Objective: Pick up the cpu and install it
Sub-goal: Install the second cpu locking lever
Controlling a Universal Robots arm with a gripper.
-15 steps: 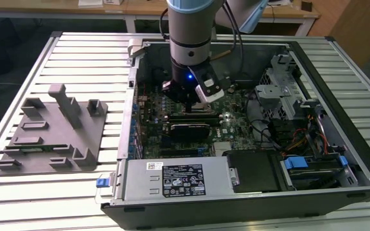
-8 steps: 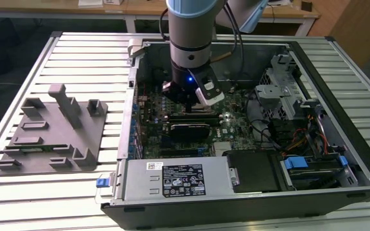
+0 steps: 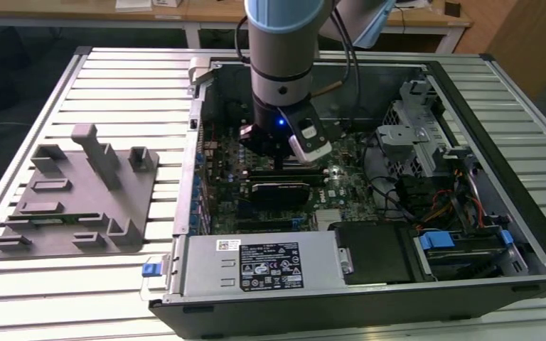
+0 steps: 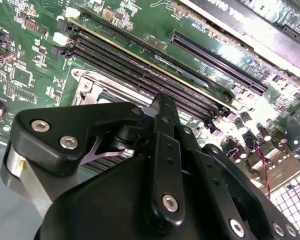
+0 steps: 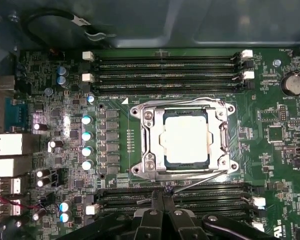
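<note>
The cpu (image 5: 186,137), a flat square chip with a pale silvery top, lies flat inside the metal socket frame (image 5: 149,137) on the green motherboard (image 5: 275,110). The frame's wire lever (image 5: 190,183) runs along one side. My gripper (image 5: 163,200) hovers beside the socket over a bank of memory slots (image 5: 205,197). Its black fingers (image 5: 155,222) are pressed together with nothing between them. In the second wrist view the gripper (image 4: 160,102) points down at the board. In the exterior view the gripper (image 3: 275,150) hangs inside the open computer case (image 3: 463,85).
A grey moulded fixture (image 3: 74,199) sits on the slatted table at the exterior view's left. Inside the case are a grey power supply box (image 3: 259,263), a black expansion card (image 3: 278,192), a drive cage (image 3: 425,142) and loose cables (image 3: 443,206).
</note>
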